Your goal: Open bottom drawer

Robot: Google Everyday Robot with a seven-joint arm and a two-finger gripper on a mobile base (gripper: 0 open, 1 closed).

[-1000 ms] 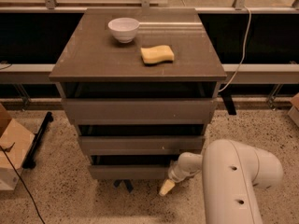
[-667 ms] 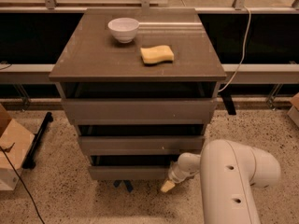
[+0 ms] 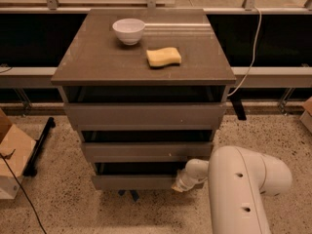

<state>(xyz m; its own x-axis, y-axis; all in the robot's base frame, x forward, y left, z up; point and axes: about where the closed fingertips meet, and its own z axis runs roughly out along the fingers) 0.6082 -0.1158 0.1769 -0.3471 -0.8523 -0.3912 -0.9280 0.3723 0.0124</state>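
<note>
The bottom drawer is the lowest and narrowest grey-brown front of the three-drawer cabinet, with a dark gap above it. My gripper sits at the drawer's right end, right against the front near its lower corner. The thick white arm rises from the bottom right toward it.
A white bowl and a yellow sponge rest on the cabinet top. A cardboard box stands on the floor at left beside a black bar. A white cable hangs at right.
</note>
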